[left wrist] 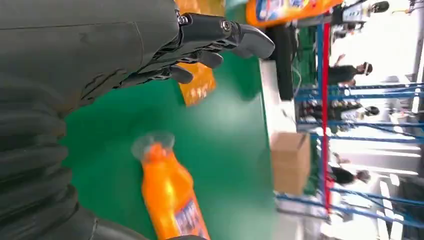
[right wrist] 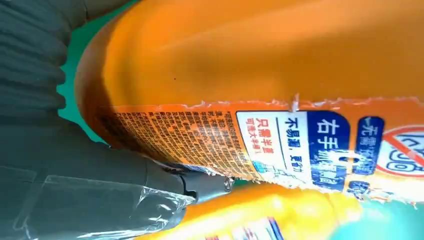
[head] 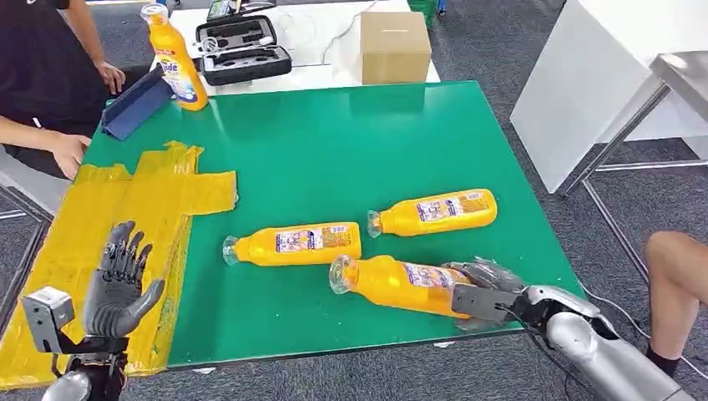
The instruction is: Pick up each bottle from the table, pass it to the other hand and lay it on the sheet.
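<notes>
**Op:** Bottle nearest me (head: pixel 392 284): right hand (head: pixel 484 288) is wrapped round its base end, fingers closed on the body. It lies on its side on the green table (head: pixel 334 142), cap pointing toward my left. Can't tell if it's off the surface yet; the right wrist view is label and orange plastic right against the palm.

**Eng:** Left hand?

**Op:** Left hand (head: pixel 117 284) is up over the yellow sheet (head: pixel 159 192), palm open, fingers spread, holding nothing. I read this as the pick step on the first of three lying bottles, with the handover not yet started.

**Eng:** What does the next move need?

**Op:** My judgement: lift clear, swing it across toward the left hand, cap end leading so the left has bare body to grab. The grip sits far back, so the cap end may droop.

**Eng:** Clearances?

**Op:** Tight. The middle bottle (head: pixel 292 244) lies just beside it on the far side, and the third bottle (head: pixel 434 211) is near that, further back. A flat drag would knock them, so go up first. The near table edge is close to the hand. An upright bottle (head: pixel 175 58) stands at the far left corner, well apart. A person's hand (head: pixel 71 150) rests near the sheet's far end. A knee (head: pixel 676 259) is off my right.
</notes>
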You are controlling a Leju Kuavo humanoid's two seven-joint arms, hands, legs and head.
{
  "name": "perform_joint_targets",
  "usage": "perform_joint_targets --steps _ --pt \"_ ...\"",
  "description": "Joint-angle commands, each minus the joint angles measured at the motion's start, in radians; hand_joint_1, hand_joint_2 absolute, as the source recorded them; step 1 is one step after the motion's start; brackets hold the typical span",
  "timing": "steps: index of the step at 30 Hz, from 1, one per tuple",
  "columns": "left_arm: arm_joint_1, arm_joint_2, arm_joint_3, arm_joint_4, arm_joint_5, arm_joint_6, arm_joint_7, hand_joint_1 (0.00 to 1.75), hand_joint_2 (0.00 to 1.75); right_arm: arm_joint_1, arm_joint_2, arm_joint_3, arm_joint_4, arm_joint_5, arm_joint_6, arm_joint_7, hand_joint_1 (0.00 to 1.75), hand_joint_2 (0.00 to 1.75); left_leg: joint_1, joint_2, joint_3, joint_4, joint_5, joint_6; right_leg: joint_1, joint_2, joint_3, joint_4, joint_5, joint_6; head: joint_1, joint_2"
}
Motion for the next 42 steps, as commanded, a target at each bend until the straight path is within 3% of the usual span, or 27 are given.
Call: perform_joint_targets --steps 1,4,9,11,16,22,31,42 --pt "0.059 -0.084 -0.099 -0.051 0.114 -0.047 0.028 0.00 1.75 0.090 0.207 -0.208 -0.150 0.004 -0.036 -0.040 1.75 1.75 0.000 0.001 0.002 0.000 -0.002 -0.001 0.000 0.000 0.002 0.000 -0.001 -0.001 0.000 0.000" --pt "0.065 -0.106 -0.179 -0.081 0.150 -0.041 0.031 0.00 1.75 0.068 0.275 -0.212 -0.117 0.015 -0.049 -0.051 1.75 1.75 0.001 0.000 0.002 0.000 -0.001 -0.001 0.001 -0.001 0.002 -0.001 -0.001 -0.001 0.000 0.000" --pt "0.066 -0.093 -0.197 -0.085 0.160 -0.027 0.029 0.00 1.75 0.065 0.282 -0.212 -0.110 0.020 -0.051 -0.051 1.75 1.75 0.000 0.001 0.004 0.000 -0.002 -0.001 0.000 -0.001 0.003 -0.001 -0.002 0.000 -0.001 0.000" --pt "0.065 -0.101 -0.242 -0.097 0.166 -0.042 0.029 0.00 1.75 0.049 0.331 -0.222 -0.086 0.034 -0.070 -0.055 1.75 1.75 0.001 0.001 0.004 0.000 -0.002 0.000 0.000 -0.001 0.004 -0.001 -0.002 -0.001 0.000 0.000" --pt "0.024 -0.118 -0.379 -0.095 0.150 -0.025 0.024 0.00 1.75 -0.051 0.440 -0.175 0.045 0.046 -0.080 -0.048 1.75 1.75 0.000 0.002 0.005 0.000 -0.002 -0.001 0.000 0.001 0.004 -0.001 -0.001 -0.001 -0.001 0.000" --pt "-0.038 -0.121 -0.434 -0.072 0.134 -0.009 0.022 0.00 1.75 -0.156 0.534 -0.082 0.167 0.061 -0.086 -0.025 1.75 1.75 0.001 0.005 0.004 0.000 -0.001 -0.001 0.000 0.003 0.003 -0.001 0.000 -0.001 0.000 0.000" --pt "-0.080 -0.140 -0.427 -0.049 0.027 0.062 -0.014 0.00 1.75 -0.233 0.585 0.053 0.232 0.059 -0.077 0.011 1.75 1.75 0.000 0.004 0.005 0.000 0.000 0.000 0.000 0.002 0.004 0.000 0.000 -0.001 0.000 0.000" --pt "-0.091 -0.146 -0.417 -0.032 0.025 0.061 -0.014 0.00 1.75 -0.240 0.598 0.114 0.239 0.065 -0.071 0.016 1.75 1.75 0.000 0.002 0.004 0.000 0.000 0.000 0.000 0.001 0.004 0.000 -0.001 -0.002 0.000 0.000"
